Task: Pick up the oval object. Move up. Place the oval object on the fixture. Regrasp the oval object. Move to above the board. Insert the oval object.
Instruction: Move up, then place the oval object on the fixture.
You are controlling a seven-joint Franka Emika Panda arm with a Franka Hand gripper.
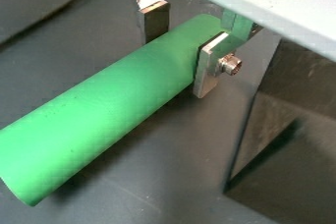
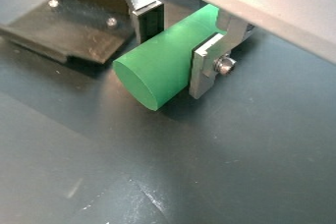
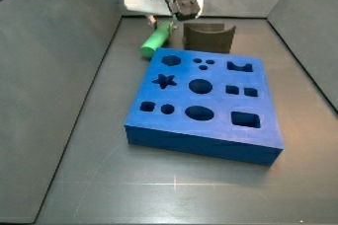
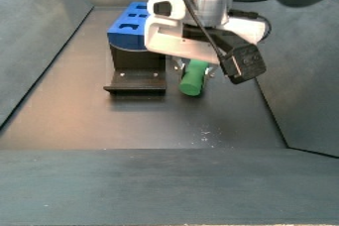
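Observation:
The oval object point(image 1: 112, 110) is a smooth bright green rod lying low on the dark floor. It shows end-on in a wrist view point(image 2: 164, 66). My gripper point(image 1: 182, 39) straddles the rod near one end. One silver finger point(image 1: 210, 63) lies flat against one side of the rod, and the other finger point(image 1: 155, 20) meets the opposite side, so the jaws are shut on it. The fixture point(image 2: 79, 22), a dark notched block on a base plate, stands right beside the rod. The blue board point(image 3: 205, 106) with shaped holes lies farther along the floor.
Grey walls enclose the floor in both side views. The fixture point(image 3: 208, 37) sits beside the rod point(image 3: 156, 39), touching the board's far edge. In a side view the gripper point(image 4: 199, 59) hangs over the rod point(image 4: 195, 77) beside the fixture point(image 4: 137, 79).

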